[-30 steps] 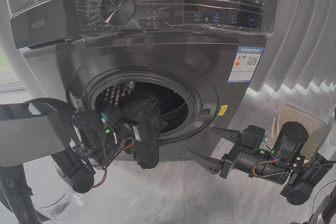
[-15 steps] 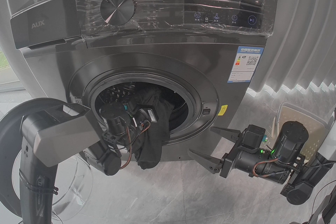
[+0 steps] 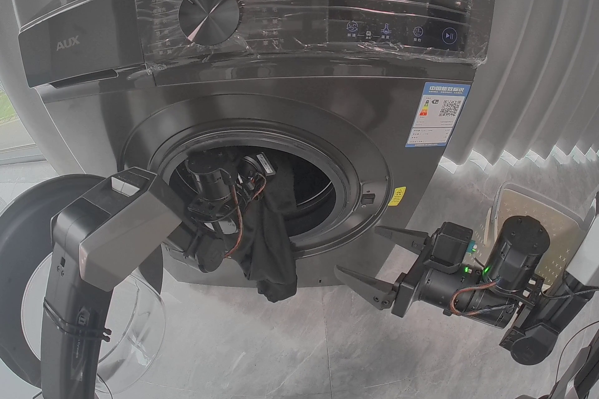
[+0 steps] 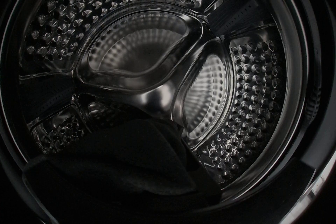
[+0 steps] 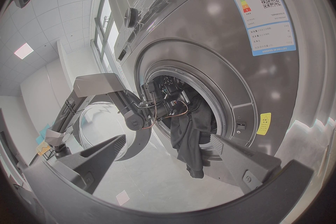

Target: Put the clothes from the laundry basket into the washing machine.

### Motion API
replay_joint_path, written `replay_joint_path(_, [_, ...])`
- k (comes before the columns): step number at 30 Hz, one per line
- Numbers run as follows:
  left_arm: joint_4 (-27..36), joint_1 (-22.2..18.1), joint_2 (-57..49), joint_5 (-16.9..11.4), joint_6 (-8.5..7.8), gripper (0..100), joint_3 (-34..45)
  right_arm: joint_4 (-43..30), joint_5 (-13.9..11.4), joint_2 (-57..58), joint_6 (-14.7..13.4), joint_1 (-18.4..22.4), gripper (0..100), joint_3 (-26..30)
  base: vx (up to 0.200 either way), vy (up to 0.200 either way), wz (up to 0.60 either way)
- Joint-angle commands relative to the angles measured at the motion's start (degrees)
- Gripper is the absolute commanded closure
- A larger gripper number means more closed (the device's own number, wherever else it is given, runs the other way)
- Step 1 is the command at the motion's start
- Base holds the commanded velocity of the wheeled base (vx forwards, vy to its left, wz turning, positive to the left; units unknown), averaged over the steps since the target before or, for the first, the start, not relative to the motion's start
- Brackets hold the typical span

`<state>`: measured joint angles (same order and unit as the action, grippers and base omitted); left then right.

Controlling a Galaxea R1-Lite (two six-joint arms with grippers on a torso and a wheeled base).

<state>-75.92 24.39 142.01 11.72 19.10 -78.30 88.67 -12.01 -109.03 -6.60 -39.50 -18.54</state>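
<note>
Facing a grey washing machine (image 3: 299, 101) that stands on a pale, marbled floor (image 3: 324, 350). Backed by a pleated pale curtain (image 3: 549, 45) that runs behind the machine and off to its right. Roofed, as the right wrist view gives it, by a white tiled ceiling (image 5: 45, 7), with a tall window (image 5: 105, 35) in the wall beyond the machine's far side. Has its round door (image 3: 28, 257) swung wide open on the robot's left, low over the floor. Shares the floor with a pale laundry basket (image 3: 521, 201), set to the right of the machine and partly behind the right arm. Carries a dark garment (image 3: 268, 244) over the lower lip of the opening, with one part lying inside the dimpled steel drum (image 4: 140, 46) and the rest hanging down the front panel outside. Takes the left gripper (image 3: 262, 163) into the upper left of the opening, just above the garment; cannot tell whether it grips the cloth. Hangs the right gripper (image 3: 357, 251) low in front of the machine's lower right corner, jaws spread wide, holding nothing, well apart from the garment. Bears a blue label (image 3: 437, 115) and a small yellow sticker (image 3: 397, 196) to the right of the opening.
</note>
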Motion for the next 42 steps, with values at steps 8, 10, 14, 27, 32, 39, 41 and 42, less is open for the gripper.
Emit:
replay_joint_path(8, [-0.3,-0.4,0.2,0.1,0.06,0,-1.0,0.0,0.0,-0.1,0.0,-0.1,0,0.0,0.0,0.0,0.0])
replay_joint_path(10, [-0.4,-0.4,0.2,0.1,0.06,0,-0.5,0.0,0.0,-0.1,-0.1,-0.1,0,0.0,0.0,0.0,0.0])
replay_joint_path(14, [0.0,-0.2,-0.2,0.4,-0.38,0,2.7,0.0,0.0,0.0,0.0,-0.1,0,0.0,0.0,0.0,0.0])
replay_joint_path(27, [8.1,0.3,-8.6,0.2,-5.83,0,20.5,0.0,0.1,-0.5,0.0,-0.3,0,0.0,0.0,0.0,0.0])
replay_joint_path(32, [8.2,1.1,-9.6,-0.1,-7.24,0,25.1,0.0,0.0,-0.5,-0.1,-0.3,0,0.0,0.0,0.0,0.0])
replay_joint_path(39, [7.6,2.2,-8.0,-0.2,-7.24,0,27.1,0.0,0.1,-0.5,0.0,-0.3,0,0.0,0.0,0.0,0.0])
replay_joint_path(41, [7.4,2.3,-6.7,-0.3,-7.24,0,26.7,0.0,0.1,-0.5,-0.1,-0.3,0,0.0,0.0,0.0,0.0])
replay_joint_path(42, [7.2,2.3,-6.2,-0.4,-7.24,0,26.4,0.0,0.1,-0.5,0.0,-0.3,0,0.0,0.0,0.0,0.0])
